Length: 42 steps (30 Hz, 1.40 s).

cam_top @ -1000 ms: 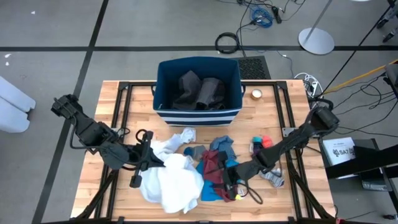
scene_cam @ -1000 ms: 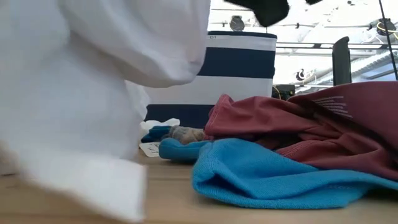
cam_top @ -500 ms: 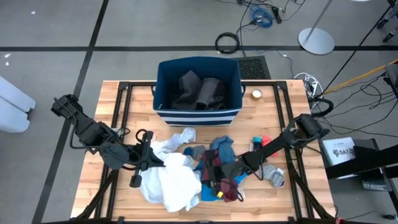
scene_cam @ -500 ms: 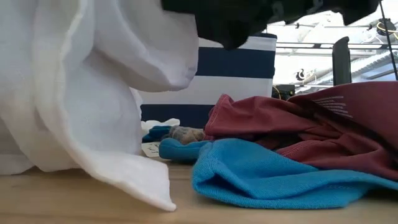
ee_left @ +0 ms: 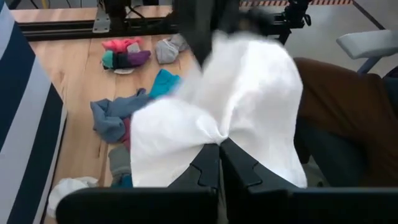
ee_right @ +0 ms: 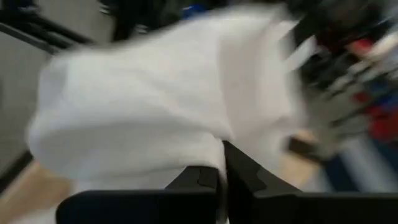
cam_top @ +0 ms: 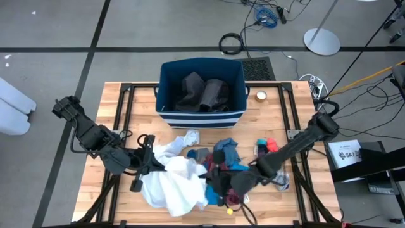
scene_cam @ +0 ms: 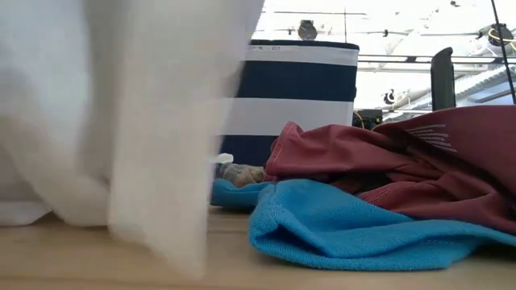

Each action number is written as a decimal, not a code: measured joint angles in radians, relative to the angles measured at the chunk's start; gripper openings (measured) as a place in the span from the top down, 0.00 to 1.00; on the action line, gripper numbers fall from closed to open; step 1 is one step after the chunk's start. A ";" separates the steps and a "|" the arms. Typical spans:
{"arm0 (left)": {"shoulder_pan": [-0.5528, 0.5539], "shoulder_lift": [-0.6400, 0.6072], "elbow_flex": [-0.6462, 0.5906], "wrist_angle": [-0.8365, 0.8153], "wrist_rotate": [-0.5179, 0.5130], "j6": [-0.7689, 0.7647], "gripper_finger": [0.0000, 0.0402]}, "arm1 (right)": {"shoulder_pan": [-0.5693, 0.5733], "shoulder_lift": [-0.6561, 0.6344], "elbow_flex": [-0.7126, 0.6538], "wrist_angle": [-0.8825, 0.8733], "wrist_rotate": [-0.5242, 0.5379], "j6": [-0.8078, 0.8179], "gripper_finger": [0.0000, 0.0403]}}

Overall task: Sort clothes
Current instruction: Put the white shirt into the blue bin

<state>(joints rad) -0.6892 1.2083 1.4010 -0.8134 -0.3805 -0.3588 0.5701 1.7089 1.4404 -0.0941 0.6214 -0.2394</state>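
High view, wooden table (cam_top: 266, 114), navy striped bin (cam_top: 201, 92), grey floor (cam_top: 126, 31), cables (cam_top: 231, 43)

Both arms (cam_top: 95, 136) are matte black with chunky jointed links. Each ends in two dark, angular fingers (ee_left: 202, 171). Black cabling loops beside the left arm's wrist.

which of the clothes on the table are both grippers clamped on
The white garment: the left gripper and the right gripper are each shut on a fold of it. The maroon and blue pieces lie ungripped.
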 joint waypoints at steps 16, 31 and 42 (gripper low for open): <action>-0.034 -0.132 0.083 -0.029 -0.218 0.133 0.99 | -0.059 -0.036 0.604 -0.210 0.118 -0.420 1.00; -0.034 -0.210 0.131 -0.065 -0.207 0.102 0.99 | -0.297 -0.013 0.682 -0.390 -0.273 -0.105 1.00; -0.089 0.076 0.032 -0.031 0.011 -0.027 0.99 | -0.115 0.000 0.667 -0.590 -0.412 0.087 1.00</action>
<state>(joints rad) -0.7778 1.2842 1.4331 -0.8443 -0.3693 -0.3854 0.4551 1.7088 2.1071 -0.6837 0.2098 -0.1520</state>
